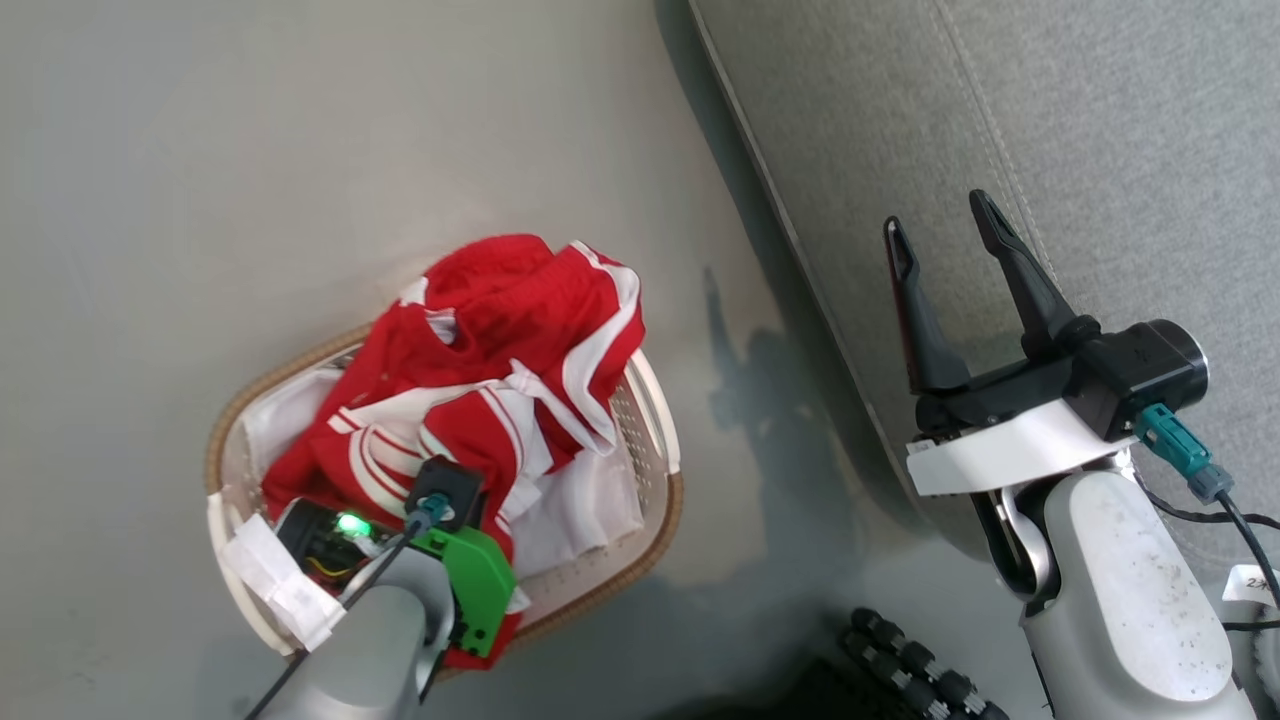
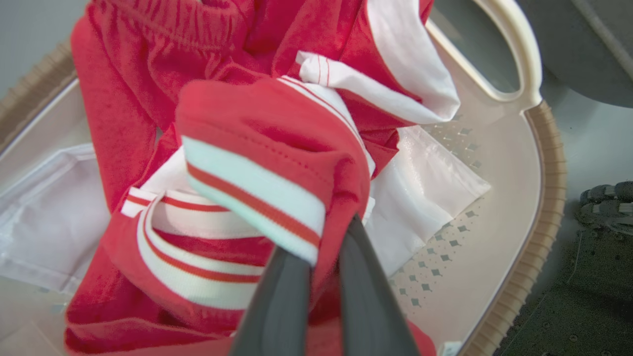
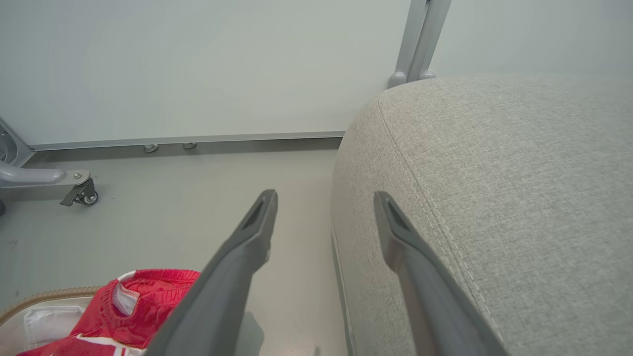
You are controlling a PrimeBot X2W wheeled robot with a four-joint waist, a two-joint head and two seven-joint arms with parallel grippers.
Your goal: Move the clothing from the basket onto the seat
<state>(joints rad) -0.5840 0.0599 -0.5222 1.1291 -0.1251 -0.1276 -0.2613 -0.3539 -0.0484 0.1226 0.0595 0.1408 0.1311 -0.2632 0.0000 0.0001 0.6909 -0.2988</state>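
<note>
The clothing (image 1: pixel 500 330) is a heap of bright red garments with white stripes, piled in the oval off-white basket (image 1: pixel 655 420) on the floor. My left arm reaches down into the basket. In the left wrist view my left gripper (image 2: pixel 324 244) is shut on a fold of the clothing (image 2: pixel 277 148) just beside a white and red striped cuff. The grey seat (image 1: pixel 1100 120) takes up the upper right. My right gripper (image 1: pixel 937 212) hovers open over the seat's edge, holding nothing. In the right wrist view it (image 3: pixel 324 202) straddles the seat (image 3: pixel 494 198) edge, with the clothing (image 3: pixel 148 306) low at the left.
A white liner cloth (image 2: pixel 44 222) lies in the basket under the garments. A black ribbed part (image 1: pixel 920 670) sits on the grey floor by my base. A castor on a metal leg (image 3: pixel 79 190) stands near the far wall.
</note>
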